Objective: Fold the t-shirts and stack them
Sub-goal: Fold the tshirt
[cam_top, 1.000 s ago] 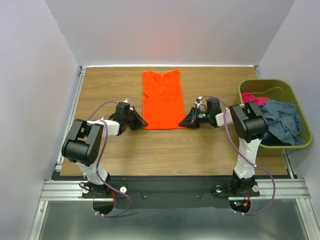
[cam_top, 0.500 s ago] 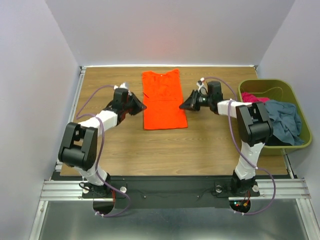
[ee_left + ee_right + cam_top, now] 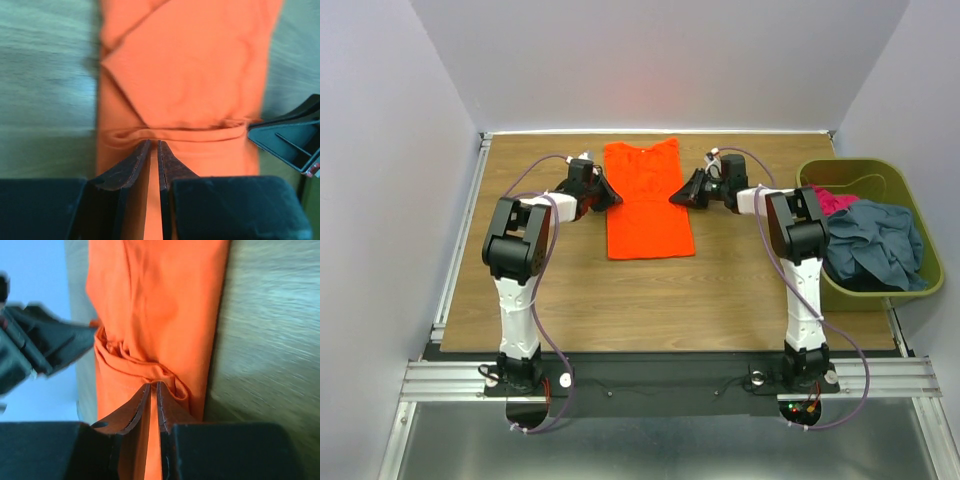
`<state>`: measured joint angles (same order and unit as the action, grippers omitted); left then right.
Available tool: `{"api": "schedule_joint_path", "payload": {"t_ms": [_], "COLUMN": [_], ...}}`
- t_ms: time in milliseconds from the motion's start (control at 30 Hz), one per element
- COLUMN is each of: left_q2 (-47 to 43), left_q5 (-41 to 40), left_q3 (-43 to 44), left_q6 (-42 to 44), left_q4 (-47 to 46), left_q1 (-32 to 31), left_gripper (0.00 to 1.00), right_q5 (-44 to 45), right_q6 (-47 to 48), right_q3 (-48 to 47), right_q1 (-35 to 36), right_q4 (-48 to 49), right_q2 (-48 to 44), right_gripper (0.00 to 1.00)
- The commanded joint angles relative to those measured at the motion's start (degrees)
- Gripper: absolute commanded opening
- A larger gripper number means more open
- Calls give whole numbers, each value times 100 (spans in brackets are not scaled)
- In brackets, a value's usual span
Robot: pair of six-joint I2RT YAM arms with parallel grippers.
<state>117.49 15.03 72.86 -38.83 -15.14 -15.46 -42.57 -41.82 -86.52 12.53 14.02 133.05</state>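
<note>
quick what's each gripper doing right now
Left gripper: shut, pinching a fold of the bright orange cloth t-shirt at its left edge.
Right gripper: shut, pinching the same shirt at its right edge.

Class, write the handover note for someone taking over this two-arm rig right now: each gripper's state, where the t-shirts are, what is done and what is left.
Left gripper: pinched shut on the orange t-shirt at its left edge.
Right gripper: pinched shut on the same shirt's right edge, opposite the left one.
Orange t-shirt: flat on the table, sides already folded in to a narrow strip; a crease bunches where the grippers hold it.
Blue-grey t-shirt and pink t-shirt: crumpled in the green tub, right of the table.
Done: lengthwise folds on the orange shirt.
Left: fold it end over end, then fold the other two and stack all three.
</note>
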Motion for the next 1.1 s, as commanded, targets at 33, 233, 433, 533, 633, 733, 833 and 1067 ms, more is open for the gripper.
{"api": "schedule_joint_path", "payload": {"t_ms": [33, 233, 433, 533, 633, 733, 833, 1067], "left_q2": [327, -372, -2139, -2651, -3073, -3101, -3031, -2759], "left_q5": [62, 150, -596, -1141, -1958, -2442, -2592, -2654], "left_q3": [264, -209, -755, -922, -1203, -1344, -1546, -1608], "left_q6": [165, 182, 490, 666, 745, 684, 570, 508], "left_q4": [-103, -156, 797, 1757, 2444, 3015, 3227, 3184], "left_q1": [236, 395, 229, -26, -588, -1079, -1257, -1292], "left_gripper": [23, 30, 61, 73, 79, 84, 83, 70], "right_q5": [266, 503, 828, 1162, 1890, 2733, 3183, 3773], "right_q6": [87, 481, 1053, 1369, 1712, 1941, 1994, 1853], "right_q3": [47, 469, 803, 1101, 1444, 1761, 2059, 2490], "right_q1": [-163, -331, -252, -59, 249, 565, 846, 1155], "right_q4": [136, 93, -707, -1383, -2235, -2955, -3221, -3555], "right_q2": [194, -269, -1368, -2019, -2590, -2942, -3179, -3523], "right_gripper": [16, 17, 26, 41, 48, 58, 64, 74]}}
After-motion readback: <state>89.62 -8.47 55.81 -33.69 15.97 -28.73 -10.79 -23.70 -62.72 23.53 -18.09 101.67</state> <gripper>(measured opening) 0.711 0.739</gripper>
